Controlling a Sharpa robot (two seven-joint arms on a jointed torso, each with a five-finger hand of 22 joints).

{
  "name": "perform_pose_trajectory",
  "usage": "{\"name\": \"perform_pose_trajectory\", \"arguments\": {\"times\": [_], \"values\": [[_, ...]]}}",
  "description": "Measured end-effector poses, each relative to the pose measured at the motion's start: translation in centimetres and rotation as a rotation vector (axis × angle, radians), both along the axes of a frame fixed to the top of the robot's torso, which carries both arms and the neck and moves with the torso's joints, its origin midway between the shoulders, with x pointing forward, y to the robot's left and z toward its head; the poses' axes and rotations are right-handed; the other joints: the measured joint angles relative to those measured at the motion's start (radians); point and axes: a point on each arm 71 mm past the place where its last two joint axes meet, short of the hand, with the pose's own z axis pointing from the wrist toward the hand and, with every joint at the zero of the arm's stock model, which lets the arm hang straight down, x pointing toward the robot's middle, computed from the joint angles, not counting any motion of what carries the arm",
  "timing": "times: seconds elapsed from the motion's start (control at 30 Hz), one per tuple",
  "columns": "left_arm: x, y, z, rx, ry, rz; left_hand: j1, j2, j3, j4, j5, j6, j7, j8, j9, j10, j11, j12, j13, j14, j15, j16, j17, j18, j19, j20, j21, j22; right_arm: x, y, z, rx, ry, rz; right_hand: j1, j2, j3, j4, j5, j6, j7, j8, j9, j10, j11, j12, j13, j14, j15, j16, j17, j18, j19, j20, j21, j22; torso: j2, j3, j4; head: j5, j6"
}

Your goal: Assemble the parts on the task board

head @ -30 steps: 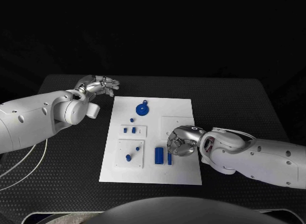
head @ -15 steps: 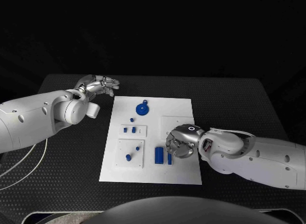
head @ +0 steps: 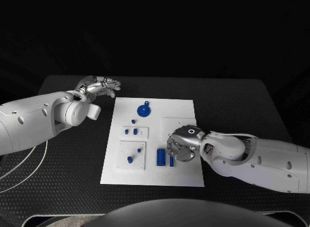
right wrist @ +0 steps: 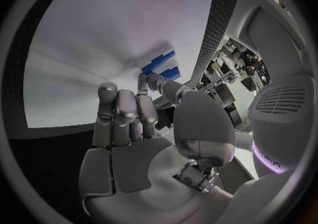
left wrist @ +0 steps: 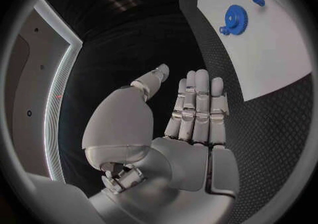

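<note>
Since the earlier frame, the right hand (head: 181, 146) has turned in place above the task board (head: 182, 106), fingers curled over two blue bars (head: 165, 157); it isn't holding them. Left wrist view: left hand (left wrist: 188, 128) flat, empty, beside the blue gear (left wrist: 235, 18). Right wrist view: fingertips (right wrist: 143, 80) are above the bars.

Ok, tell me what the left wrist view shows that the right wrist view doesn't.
Left wrist view alone: the left hand, fingers straight with nothing in it, over black table, and the blue gear on the board. Right wrist view alone: the right hand over the board, fingertips at two blue bars. Both: the white board.
</note>
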Motion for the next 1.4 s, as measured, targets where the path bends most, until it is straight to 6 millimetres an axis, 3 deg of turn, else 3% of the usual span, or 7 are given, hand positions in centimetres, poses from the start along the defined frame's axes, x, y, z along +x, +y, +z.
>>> {"name": "perform_pose_trajectory", "arguments": {"times": [0.07,0.37,0.8,0.93,1.03,1.17,1.4], "values": [[0.0,0.0,0.0,0.0,0.0,0.0,0.0,0.0,0.0,0.0,0.0,0.0,0.0,0.0,0.0,0.0,0.0,0.0,0.0,0.0,0.0,0.0,0.0,0.0,0.0,0.0,0.0,0.0,0.0,-0.1,-0.2,-0.009,-0.009,0.003,0.007,0.0,-0.001,0.004,0.0,0.0,0.0,-0.009,-0.012,0.001,0.001,0.0,0.0,0.0,0.0,0.002,0.0,0.0,0.0,0.0,0.0,0.0,0.0,-0.0001,0.0,0.0,0.0],[0.0,0.1,0.0,0.001,0.001,0.001,0.0,0.0,0.0,0.0,0.0,0.0,0.0,0.0,0.0,0.0,0.0,0.0,0.0,0.0,0.0,0.0,0.0,0.0,0.0,0.0,0.0,0.0,-0.3,-0.1,-0.8,-0.008,-0.04,0.009,0.026,-0.01,-0.009,0.02,0.0,-0.002,0.002,0.003,0.003,0.001,0.001,0.0,0.001,0.0,0.0,0.003,0.001,-0.005,0.0,0.0,0.0,0.0,0.0,-0.0001,0.0018,-0.001,-0.003],[0.0,0.1,0.0,0.002,0.001,0.001,0.0,0.0,0.0,0.0,0.0,0.0,0.0,0.0,-0.001,0.0,0.0,0.0,-0.001,0.0,0.0,-0.004,0.0,0.0,0.0,0.0,0.0,0.0,-0.7,-0.8,-1.0,0.046,-0.04,-0.017,0.042,-0.024,-0.014,0.058,0.0,-0.003,0.004,-0.003,0.001,0.001,0.001,-0.008,-0.008,0.0,0.001,0.003,-0.005,-0.011,0.0,0.0,0.0,-0.003,0.0,-0.0012,0.0012,0.0,0.003],[0.0,0.1,0.0,0.002,0.001,0.001,0.0,0.0,0.0,0.0,0.0,0.0,0.0,0.0,-0.001,0.0,0.0,0.0,-0.001,0.0,0.0,-0.004,0.0,0.0,0.0,0.0,0.0,0.0,-0.7,-1.2,-1.1,0.088,-0.026,-0.041,0.051,-0.033,-0.009,0.068,0.0,-0.004,0.004,0.009,0.003,0.001,0.002,-0.034,-0.025,0.0,0.001,-0.005,-0.013,-0.005,0.0,0.0,0.0,-0.006,0.0,-0.0012,0.0013,0.0,0.005],[0.0,0.1,-0.1,0.002,0.001,0.0,0.0,0.0,0.0,0.0,0.0,0.0,0.0,0.0,-0.001,0.0,0.0,0.0,-0.001,0.0,0.0,-0.004,0.0,0.0,0.0,0.0,0.0,0.0,-0.6,-1.5,-0.8,0.156,-0.013,-0.071,0.058,-0.046,0.01,0.094,0.0,-0.028,0.022,-0.01,0.0,-0.028,0.012,-0.087,-0.063,-0.019,-0.001,-0.034,-0.037,-0.004,0.0,0.0,-0.008,-0.011,0.0,-0.0015,0.0012,0.0,0.008],[0.0,0.1,-0.1,0.002,0.001,0.001,0.0,0.0,0.0,0.0,0.0,0.0,0.0,0.0,-0.001,0.0,0.0,0.0,-0.001,0.0,0.0,-0.004,0.0,0.0,0.0,0.0,0.0,0.0,0.2,-1.8,0.2,0.252,-0.017,-0.111,0.007,-0.095,-0.018,0.141,0.0,-0.12,0.047,-0.06,-0.02,-0.084,0.036,-0.143,-0.103,-0.029,0.008,-0.045,-0.044,-0.004,-0.002,0.002,-0.011,-0.013,0.0,-0.0015,0.0012,0.0,0.012],[0.2,0.0,-0.1,0.003,0.001,0.003,0.0,0.0,0.0,0.0,0.0,0.0,0.0,0.0,-0.001,0.0,0.0,0.0,-0.001,0.0,0.0,-0.004,0.0,0.0,0.0,0.0,0.0,-0.001,1.8,-3.0,2.8,0.39,-0.066,-0.186,-0.045,-0.098,-0.074,0.178,0.0,-0.183,0.069,-0.085,-0.027,-0.116,0.061,-0.175,-0.125,-0.043,0.029,-0.06,-0.047,-0.005,-0.017,0.009,-0.025,-0.019,-0.001,-0.0018,0.0012,-0.005,0.024]]}}
